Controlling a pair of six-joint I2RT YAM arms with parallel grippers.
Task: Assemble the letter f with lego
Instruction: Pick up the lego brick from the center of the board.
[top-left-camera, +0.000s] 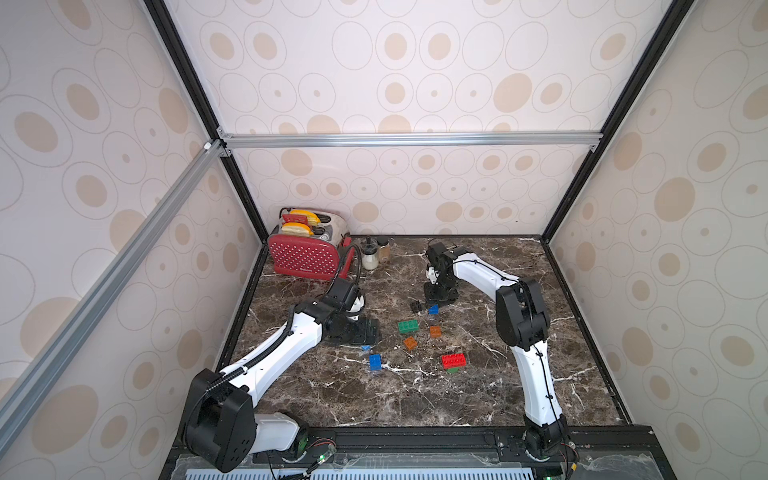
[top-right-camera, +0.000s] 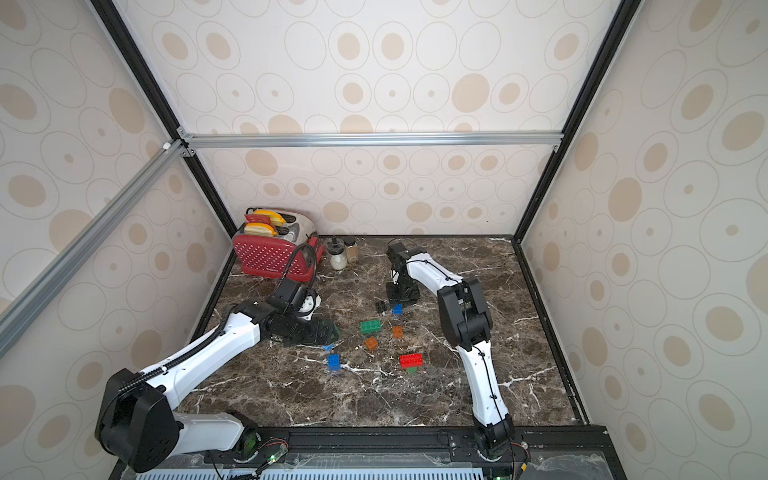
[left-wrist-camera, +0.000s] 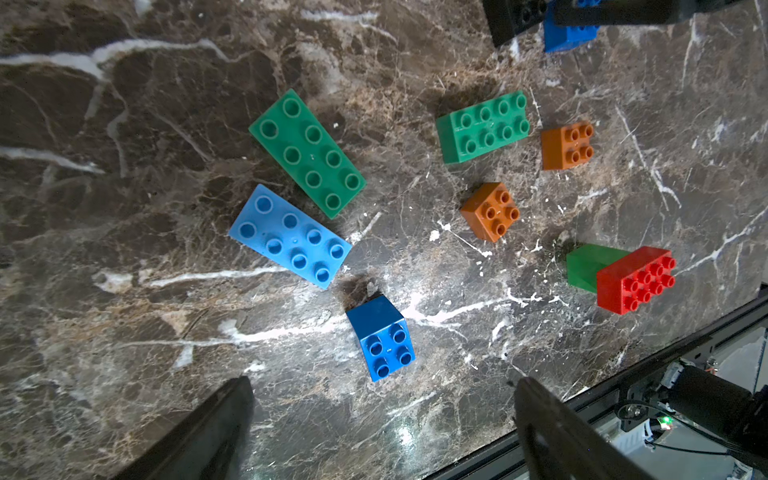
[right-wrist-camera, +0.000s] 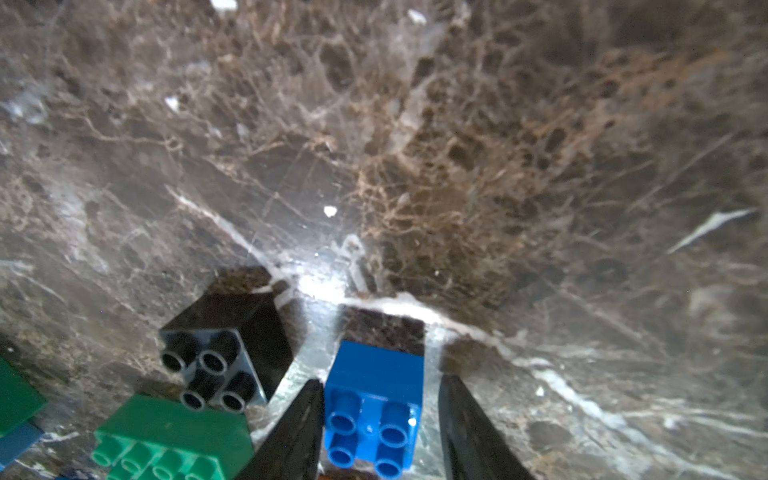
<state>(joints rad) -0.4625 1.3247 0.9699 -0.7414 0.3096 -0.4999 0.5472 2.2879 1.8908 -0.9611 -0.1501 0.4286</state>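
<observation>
Lego lies loose on the marble. My right gripper (right-wrist-camera: 380, 382) straddles a blue square brick (right-wrist-camera: 374, 399); one finger touches its side and a narrow gap shows at the other. A black square brick (right-wrist-camera: 226, 353) stands beside it. Toward the front are a green oblong brick (top-left-camera: 408, 326), two orange square bricks (top-left-camera: 435, 331) (top-left-camera: 410, 343), and a red brick (top-left-camera: 454, 360) stacked on a green one. My left gripper (left-wrist-camera: 384, 384) hangs wide open over a blue square brick (left-wrist-camera: 382, 336), next to a light blue plate (left-wrist-camera: 291, 237) and a green plate (left-wrist-camera: 307, 153).
A red dotted toaster (top-left-camera: 303, 257) holding toast stands in the back left corner, with two small jars (top-left-camera: 370, 257) beside it. Patterned walls close in three sides. A black rail (top-left-camera: 415, 436) runs along the table's front edge.
</observation>
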